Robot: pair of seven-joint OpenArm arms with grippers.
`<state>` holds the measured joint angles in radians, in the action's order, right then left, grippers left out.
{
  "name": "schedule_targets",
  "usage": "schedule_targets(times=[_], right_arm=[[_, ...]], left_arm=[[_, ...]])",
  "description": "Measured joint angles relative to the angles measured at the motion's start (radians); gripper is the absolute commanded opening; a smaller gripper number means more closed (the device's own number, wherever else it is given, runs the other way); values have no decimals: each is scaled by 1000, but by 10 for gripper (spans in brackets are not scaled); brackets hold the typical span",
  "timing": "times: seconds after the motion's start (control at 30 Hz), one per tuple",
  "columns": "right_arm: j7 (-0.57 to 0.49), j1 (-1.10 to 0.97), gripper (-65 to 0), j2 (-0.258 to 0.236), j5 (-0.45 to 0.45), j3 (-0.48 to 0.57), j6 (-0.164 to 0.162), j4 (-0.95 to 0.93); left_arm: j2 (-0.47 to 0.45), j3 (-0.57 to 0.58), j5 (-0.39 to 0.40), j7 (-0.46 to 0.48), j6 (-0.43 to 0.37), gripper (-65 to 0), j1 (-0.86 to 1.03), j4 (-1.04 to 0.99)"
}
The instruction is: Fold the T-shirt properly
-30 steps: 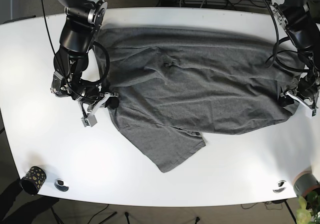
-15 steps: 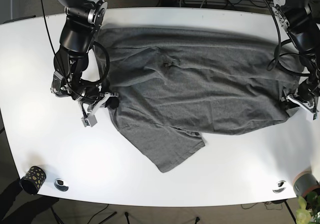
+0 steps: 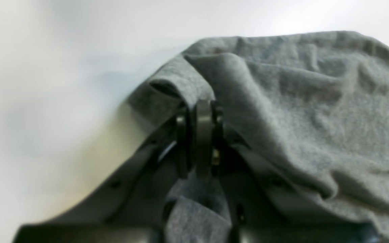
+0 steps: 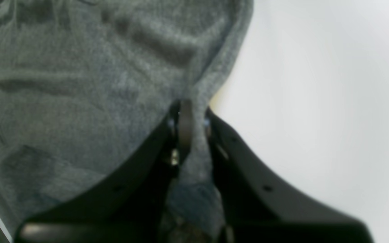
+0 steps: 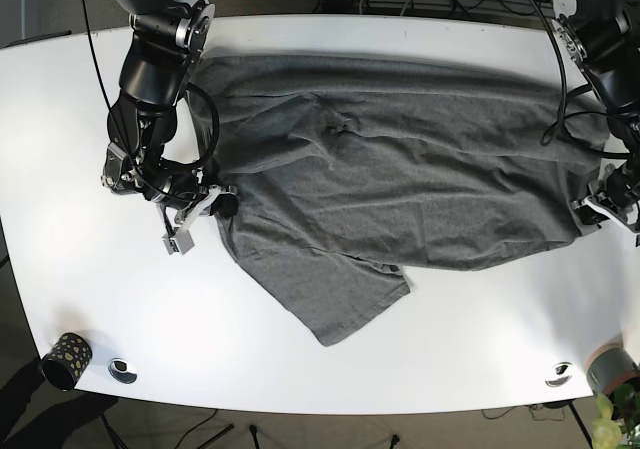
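Up close in the left wrist view, our left gripper has its jaws pressed together on a fold of the T-shirt, with the gray knit bunching up and rolling over the fingertips. Bare white table fills everything on the other side of that rolled edge. The right wrist view is basically the mirror: the right gripper is pinched closed on the shirt's edge, and the hem runs up and away from the jaws with plain table beside it.

What the wrist cams don't give us is the big picture, and that's where the base view helps. There the T-shirt lies spread wide across the middle of the table, still wrinkled, with a pucker near the top center and one corner flap sticking out toward the near edge. The right gripper sits at the shirt's edge on that view's left side, and the left gripper is way over at the far right end of the fabric, close to the table's edge. From up there we can make out the jaws at the shirt's edge, but the pinch shows better in the close-ups.

The base view also catches a small dark speckled cup at the near left corner, well apart from the shirt.
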<state>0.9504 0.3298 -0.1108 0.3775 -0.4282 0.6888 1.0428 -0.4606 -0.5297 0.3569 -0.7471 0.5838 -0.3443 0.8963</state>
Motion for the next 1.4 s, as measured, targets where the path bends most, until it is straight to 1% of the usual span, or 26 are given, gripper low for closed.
schedule_targets(times=[0.07,0.13,0.27,0.33,0.37,0.47,0.5,0.6,0.63,0.73,0.8,0.87,0.9,0.97,1.07,1.13,1.17,1.33,1.4], right_arm=[[0,0,-650,0,0,0,0,0],[0,0,-650,0,0,0,0,0],[0,0,-650,0,0,0,0,0],[0,0,-650,0,0,0,0,0],[0,0,-650,0,0,0,0,0],[0,0,-650,0,0,0,0,0],[0,0,-650,0,0,0,0,0],[0,0,-650,0,2,0,0,0],[0,0,-650,0,2,0,0,0],[0,0,-650,0,0,0,0,0],[0,0,-650,0,0,0,0,0],[0,0,-650,0,0,0,0,0],[0,0,-650,0,0,0,0,0],[0,0,-650,0,1,0,0,0],[0,0,-650,0,0,0,0,0],[0,0,-650,0,0,0,0,0],[0,0,-650,0,0,0,0,0],[0,0,-650,0,0,0,0,0],[0,0,-650,0,0,0,0,0]], left_arm=[[2,3,0,0,0,-637,1,0],[3,3,0,0,0,-599,2,0],[3,2,0,0,-1,-383,10,0],[2,2,1,3,-1,-294,17,-13],[2,2,-1,5,-3,-264,19,-29],[5,0,-13,12,-16,-254,27,-78],[3,0,4,39,-24,-254,29,-86],[-4,1,-4,51,-35,-253,20,-112],[-3,2,-10,69,-39,-253,17,-123],[-6,2,5,124,-38,-253,17,-154],[-9,2,8,133,-37,-253,16,-160],[-8,2,6,132,-37,-257,10,-162],[-7,2,3,131,-37,-272,3,-163],[-5,3,-11,114,-39,-346,-11,-166],[0,6,-16,101,-42,-508,-19,-169],[3,6,-16,101,-43,-585,-17,-170],[3,6,-18,101,-43,-611,-16,-170],[3,6,-19,97,-43,-635,-16,-168],[4,7,-23,87,-43,-647,-8,-135]])
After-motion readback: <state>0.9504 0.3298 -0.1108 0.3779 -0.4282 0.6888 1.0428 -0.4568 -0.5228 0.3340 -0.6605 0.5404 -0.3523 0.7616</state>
